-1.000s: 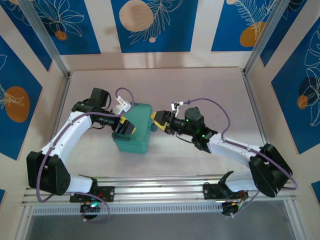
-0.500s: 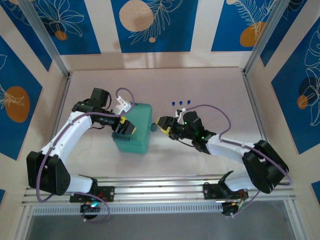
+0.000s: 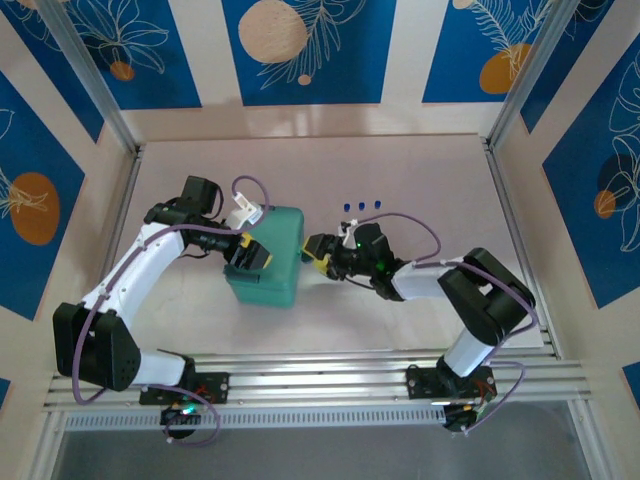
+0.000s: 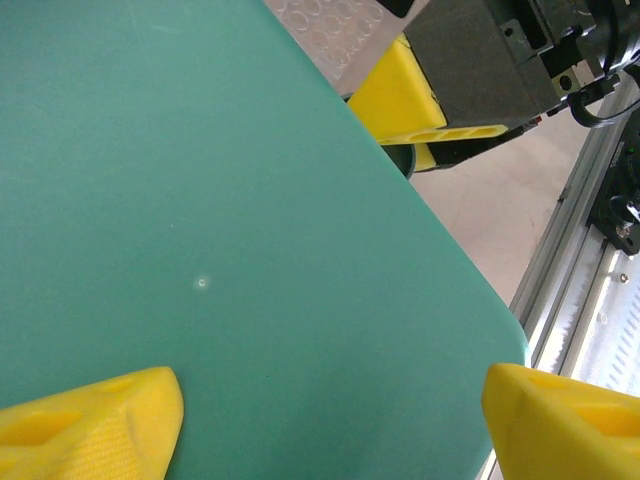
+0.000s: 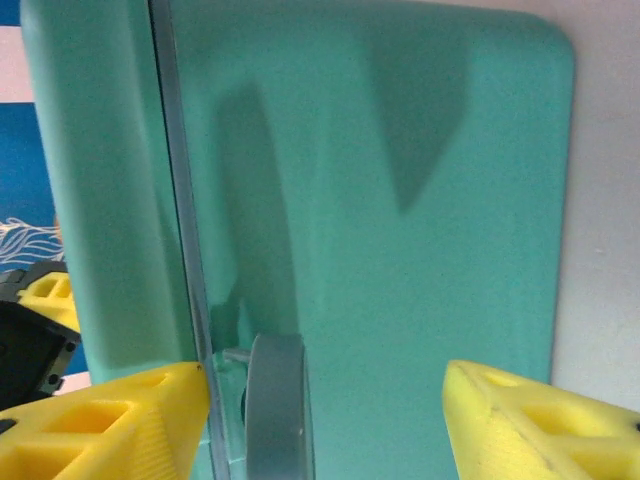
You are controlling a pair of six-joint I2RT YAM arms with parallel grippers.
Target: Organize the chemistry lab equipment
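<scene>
The teal hinged case (image 3: 268,258) lies shut on the table in the top view. My left gripper (image 3: 250,252) hovers open over its lid (image 4: 230,220), its yellow fingertips (image 4: 95,420) spread wide above the flat top. At the case's right side my right gripper (image 3: 318,250) stands open, a fingertip (image 5: 110,420) on either side of the grey latch (image 5: 275,400) on the case wall (image 5: 420,200). Behind the right gripper are three small blue caps (image 3: 361,205) of the tubes on the table; the clear tubes themselves are too faint to make out.
The aluminium rail (image 3: 320,375) with both arm bases runs along the near edge. Metal frame posts (image 3: 510,180) and patterned walls close in the table on three sides. The right gripper's yellow finger (image 4: 400,100) shows past the lid's edge in the left wrist view.
The right arm has folded in and dropped lower, with its gripper edging left against the case's side. The blue caps came into view behind it. The left arm stayed still.
</scene>
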